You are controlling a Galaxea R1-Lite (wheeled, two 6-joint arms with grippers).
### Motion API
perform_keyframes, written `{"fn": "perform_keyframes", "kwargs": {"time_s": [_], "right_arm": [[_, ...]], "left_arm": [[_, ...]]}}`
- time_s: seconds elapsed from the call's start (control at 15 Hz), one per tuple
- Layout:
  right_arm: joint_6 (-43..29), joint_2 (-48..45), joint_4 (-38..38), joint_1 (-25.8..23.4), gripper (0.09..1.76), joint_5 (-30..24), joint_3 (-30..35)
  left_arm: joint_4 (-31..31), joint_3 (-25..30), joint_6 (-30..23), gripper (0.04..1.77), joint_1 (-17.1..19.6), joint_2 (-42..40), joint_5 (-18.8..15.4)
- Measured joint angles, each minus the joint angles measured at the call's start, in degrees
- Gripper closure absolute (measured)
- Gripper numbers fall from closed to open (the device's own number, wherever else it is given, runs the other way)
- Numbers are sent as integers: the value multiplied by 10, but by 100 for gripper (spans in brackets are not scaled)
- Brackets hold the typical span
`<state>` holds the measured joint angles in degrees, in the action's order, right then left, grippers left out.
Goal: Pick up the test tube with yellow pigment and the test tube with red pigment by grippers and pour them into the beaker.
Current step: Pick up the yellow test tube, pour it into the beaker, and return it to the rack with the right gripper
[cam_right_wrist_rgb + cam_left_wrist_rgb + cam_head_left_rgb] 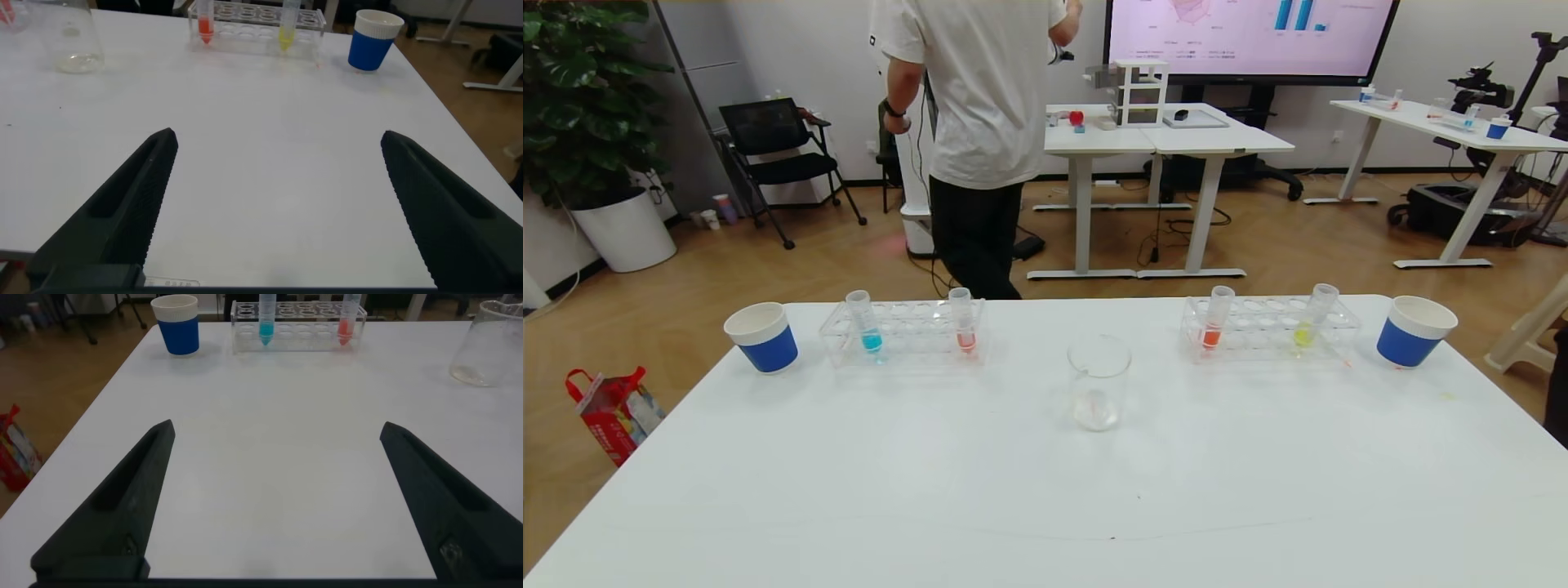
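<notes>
The clear beaker stands mid-table. The red-pigment test tube stands at the right end of the left rack. The yellow-pigment test tube stands in the right rack. My left gripper is open and empty over bare table; its view shows the red tube and the beaker far ahead. My right gripper is open and empty; its view shows the yellow tube and the beaker. Neither gripper shows in the head view.
A blue-liquid tube stands in the left rack and an orange-liquid tube in the right rack. Blue-and-white paper cups stand at the far left and far right. A person stands behind the table.
</notes>
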<state>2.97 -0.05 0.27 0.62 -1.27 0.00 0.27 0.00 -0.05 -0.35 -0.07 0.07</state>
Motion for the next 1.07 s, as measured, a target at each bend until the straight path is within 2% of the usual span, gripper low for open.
{"fn": "perform_keyframes", "kwargs": {"time_s": [0.47, 0.73, 0.87, 1.07], "right_arm": [[2, 0, 1, -5, 11, 1, -6], [-3, 54, -10, 1, 11, 0, -87], [-11, 130, -62, 16, 11, -1, -120], [-21, 290, -205, 33, 11, -1, -140]], "left_arm": [[0, 0, 0, 6, 0, 0, 0], [0, 0, 0, 6, 0, 0, 0], [0, 0, 0, 6, 0, 0, 0], [0, 0, 0, 6, 0, 0, 0]]}}
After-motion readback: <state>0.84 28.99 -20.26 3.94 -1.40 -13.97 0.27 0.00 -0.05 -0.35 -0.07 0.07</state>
